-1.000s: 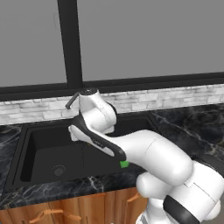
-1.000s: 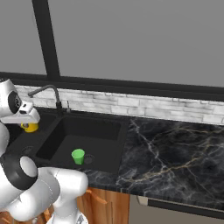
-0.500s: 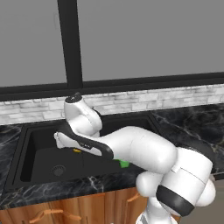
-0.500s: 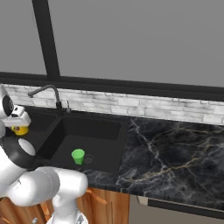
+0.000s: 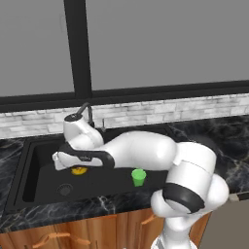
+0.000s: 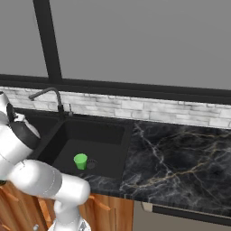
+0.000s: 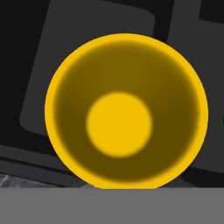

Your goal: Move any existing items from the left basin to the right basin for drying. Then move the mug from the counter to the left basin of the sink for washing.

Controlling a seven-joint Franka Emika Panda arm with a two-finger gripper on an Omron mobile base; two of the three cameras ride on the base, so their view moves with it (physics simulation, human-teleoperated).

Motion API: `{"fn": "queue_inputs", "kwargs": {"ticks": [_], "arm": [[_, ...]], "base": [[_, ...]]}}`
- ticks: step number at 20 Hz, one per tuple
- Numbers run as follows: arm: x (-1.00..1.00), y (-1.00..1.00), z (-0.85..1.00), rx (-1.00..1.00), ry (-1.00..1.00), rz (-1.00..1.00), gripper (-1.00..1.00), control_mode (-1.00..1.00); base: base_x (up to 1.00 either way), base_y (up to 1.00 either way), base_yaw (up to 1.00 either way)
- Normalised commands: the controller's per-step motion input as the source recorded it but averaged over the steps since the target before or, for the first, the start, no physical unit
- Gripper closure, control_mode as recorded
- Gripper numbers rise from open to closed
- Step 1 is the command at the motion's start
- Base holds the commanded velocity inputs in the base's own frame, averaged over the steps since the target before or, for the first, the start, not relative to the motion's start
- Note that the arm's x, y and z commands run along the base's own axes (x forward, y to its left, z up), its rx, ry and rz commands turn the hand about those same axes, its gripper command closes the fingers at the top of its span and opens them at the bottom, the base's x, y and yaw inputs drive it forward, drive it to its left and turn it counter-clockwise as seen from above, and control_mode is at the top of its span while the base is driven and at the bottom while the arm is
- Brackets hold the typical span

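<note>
The yellow mug [image 5: 79, 170] hangs under the hand over the left basin [image 5: 44, 180] of the black sink [image 6: 115, 131]; seen from the hand, its open mouth [image 7: 126, 111] faces the camera. The gripper [image 5: 73, 167] appears to be pinching it, though its fingers are hidden, so that is uncertain. The green cup [image 5: 138, 177] stands upright in the right basin [image 6: 101, 155] beside the drain [image 6: 92, 163].

Yellow mug [image 7: 126, 111] sits right under the jaws, mouth up, hanging over the left basin [image 5: 36, 177]. Green cup [image 5: 138, 177] stands upright, off in the right basin [image 6: 106, 149].
</note>
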Motion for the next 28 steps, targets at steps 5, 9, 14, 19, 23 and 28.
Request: {"fn": "queue_inputs", "kwargs": {"ticks": [5, 9, 14, 19, 23, 28], "arm": [[0.22, 0.28, -0.37, 0.00, 0.00, 0.00, 1.00, -1.00], [0.31, 0.31, -0.37, 0.00, 0.01, 0.00, 1.00, -1.00], [0.30, 0.31, -0.38, 0.00, 0.01, 0.00, 1.00, -1.00], [0.25, 0.30, -0.32, 0.00, 0.00, 0.00, 1.00, -1.00], [0.18, 0.26, -0.24, 0.00, 0.00, 0.00, 1.00, -1.00], [0.13, 0.25, -0.17, 0.00, 0.00, 0.00, 1.00, -1.00]], "base": [[0.00, 0.00, 0.00], [0.00, 0.00, 0.00], [0.00, 0.00, 0.00], [0.00, 0.00, 0.00], [0.00, 0.00, 0.00], [0.00, 0.00, 0.00]]}}
